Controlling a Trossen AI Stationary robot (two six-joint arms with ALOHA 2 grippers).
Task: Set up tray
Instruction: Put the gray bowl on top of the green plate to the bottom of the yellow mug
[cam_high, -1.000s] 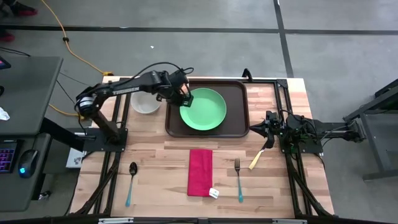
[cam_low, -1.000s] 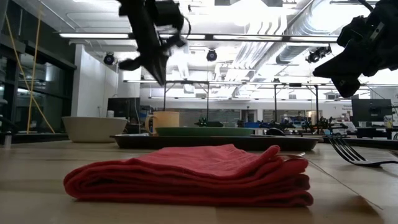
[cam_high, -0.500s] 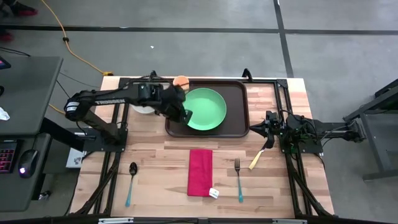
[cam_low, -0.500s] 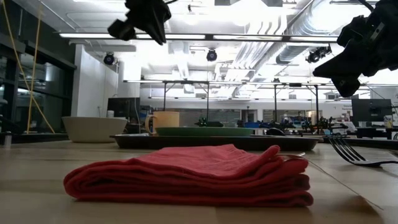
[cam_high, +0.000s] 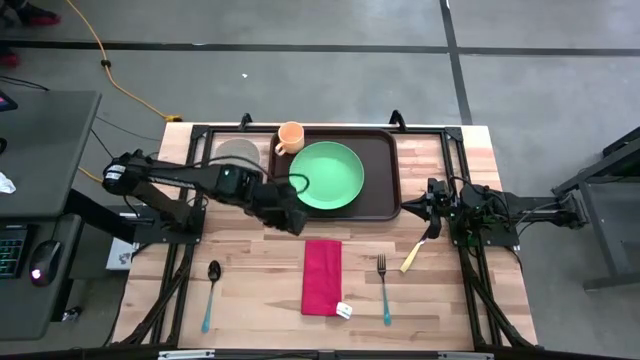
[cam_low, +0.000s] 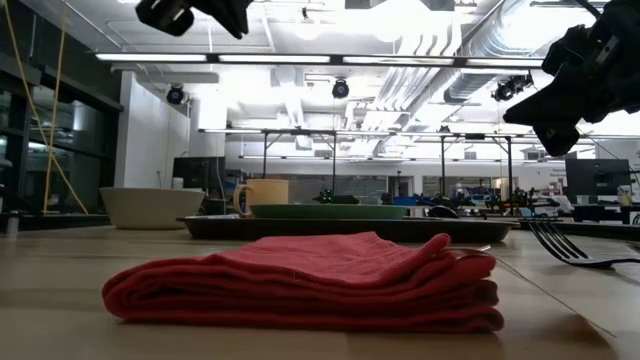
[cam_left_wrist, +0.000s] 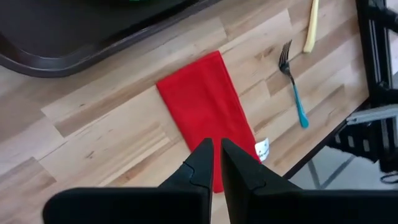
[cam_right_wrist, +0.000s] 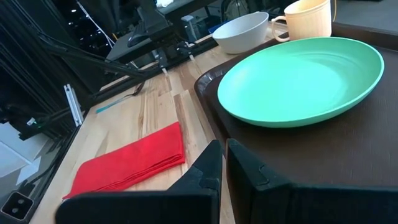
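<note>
The dark brown tray (cam_high: 383, 172) lies at the table's far middle and carries the green plate (cam_high: 327, 176) and a tan mug (cam_high: 290, 136) at its far left corner. A folded red napkin (cam_high: 322, 277) lies near the front edge. My left gripper (cam_high: 293, 221) hovers slightly open above the table by the tray's near left corner, looking down at the napkin (cam_left_wrist: 205, 112) in its wrist view (cam_left_wrist: 217, 152); it shows high up in the low view (cam_low: 190, 12). My right gripper (cam_high: 420, 205) waits shut at the table's right, pointing at the plate (cam_right_wrist: 300, 79).
A white bowl (cam_high: 237, 156) stands on the table left of the tray. Near the front lie a spoon (cam_high: 210, 295) left of the napkin, a fork (cam_high: 383, 288) right of it, and a yellow-handled knife (cam_high: 413, 257) farther right. Bare wood lies between tray and napkin.
My left gripper has drawn back from over the tray's far left part toward the table's near edge, rising as it went, and now hangs off the tray's near left corner. The mug it covered now shows on the tray. The right arm kept still.
</note>
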